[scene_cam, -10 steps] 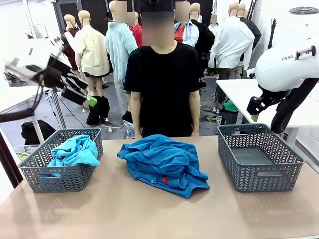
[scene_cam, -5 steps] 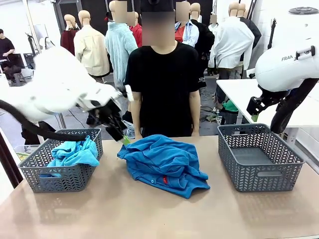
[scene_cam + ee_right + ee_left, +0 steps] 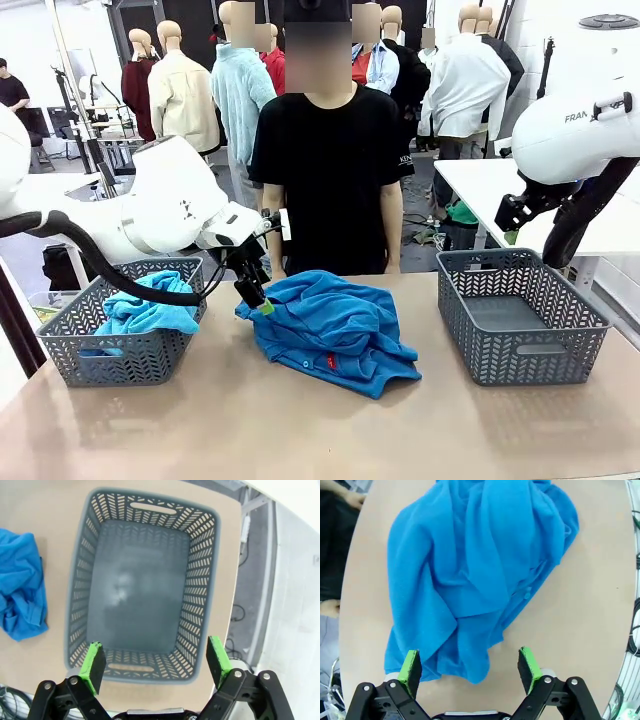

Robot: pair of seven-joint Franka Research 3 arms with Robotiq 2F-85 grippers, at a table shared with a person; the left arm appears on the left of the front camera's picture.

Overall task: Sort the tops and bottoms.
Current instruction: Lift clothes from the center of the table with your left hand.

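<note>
Left wrist view: left gripper (image 3: 470, 664) is hanging open at the tops (image 3: 480, 565) edge, likely to pinch it; right gripper (image 3: 156, 659) is idling open over a basket (image 3: 204, 570).

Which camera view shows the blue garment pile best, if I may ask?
The left wrist view: the blue garment pile lies close below, its folds plain. The front view shows it whole but farther off; the right wrist view, one edge.
</note>
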